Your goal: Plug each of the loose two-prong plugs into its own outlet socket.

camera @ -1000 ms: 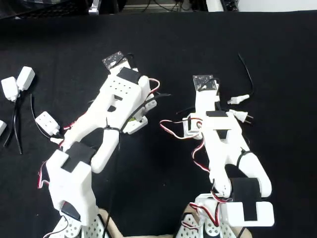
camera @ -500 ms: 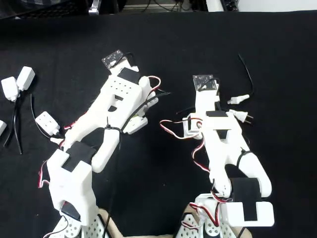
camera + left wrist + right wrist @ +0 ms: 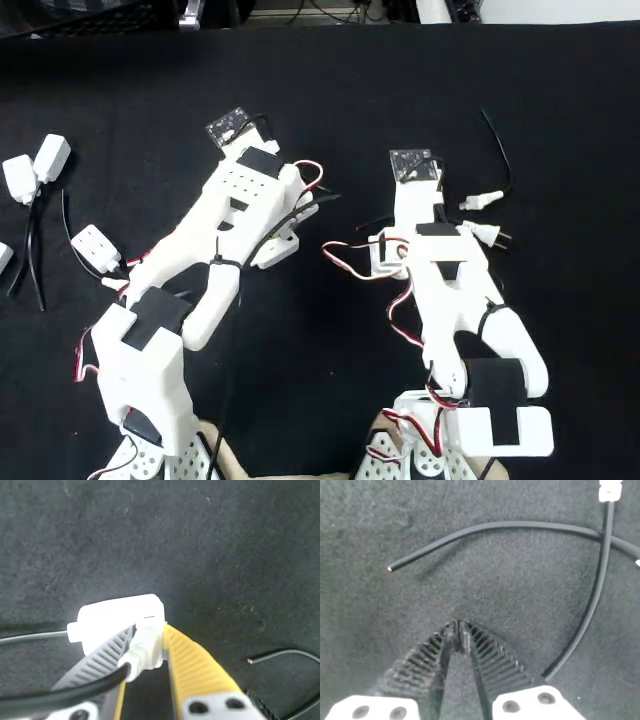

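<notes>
While the left claw (image 3: 150, 629) pinched a white plug (image 3: 145, 647) between its grey and yellow fingers, the plug's front sat tight against a white socket (image 3: 120, 617) lying on the black desk (image 3: 330, 90). No prongs showed between the two, so this pairing looked seated or very nearly so, though I could not tell whether it was fully home. The right claw (image 3: 457, 630) hung over bare desk with its fingers pressed together on nothing, and a black cable (image 3: 470, 532) with a cut end lay just beyond it.

By that reckoning the job was at most one plug along. Near the right arm two loose plugs (image 3: 487, 200) (image 3: 488, 235) lay on the desk on their black leads, close to each other and apart from any socket, so both were left to do.

Counted out: three plugs, one gripped and two free. Off to the left lay one white socket block (image 3: 95, 248) near the left arm, farther back a pair of white blocks (image 3: 20, 178) (image 3: 52, 157) touching side by side, and a fourth piece (image 3: 2, 255) cut by the edge, too little shown to name. With the socket at the left claw, that made five white pieces at most.
</notes>
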`<move>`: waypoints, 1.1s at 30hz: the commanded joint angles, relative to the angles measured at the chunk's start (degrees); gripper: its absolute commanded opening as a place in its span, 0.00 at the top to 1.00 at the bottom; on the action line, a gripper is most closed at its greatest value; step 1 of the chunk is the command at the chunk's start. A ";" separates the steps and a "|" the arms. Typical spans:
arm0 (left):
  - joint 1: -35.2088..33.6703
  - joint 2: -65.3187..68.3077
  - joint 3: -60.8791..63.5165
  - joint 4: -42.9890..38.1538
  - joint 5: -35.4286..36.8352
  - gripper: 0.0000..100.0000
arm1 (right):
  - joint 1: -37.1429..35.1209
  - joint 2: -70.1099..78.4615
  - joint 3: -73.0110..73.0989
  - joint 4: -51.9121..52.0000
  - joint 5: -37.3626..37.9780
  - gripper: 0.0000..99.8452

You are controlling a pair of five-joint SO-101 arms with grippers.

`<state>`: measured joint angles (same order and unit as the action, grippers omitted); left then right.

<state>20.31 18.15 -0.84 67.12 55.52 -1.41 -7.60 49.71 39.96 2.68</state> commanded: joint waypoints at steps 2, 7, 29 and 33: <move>-0.57 -0.79 -2.77 3.52 -0.35 0.97 | -0.97 -0.57 -0.40 -0.53 -0.44 0.99; -1.63 -0.79 -5.41 8.18 -1.67 0.97 | -0.97 -0.57 -0.40 -0.53 -0.44 0.99; -0.40 -7.82 -2.15 3.43 -0.62 0.97 | -0.97 -0.57 -0.57 -0.62 -0.44 0.99; 1.19 -10.11 1.01 0.79 -0.62 0.97 | -0.97 -0.57 -0.57 -0.62 -0.44 0.99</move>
<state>20.48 12.00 -0.75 70.73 54.55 -1.41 -7.60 49.71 39.96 2.68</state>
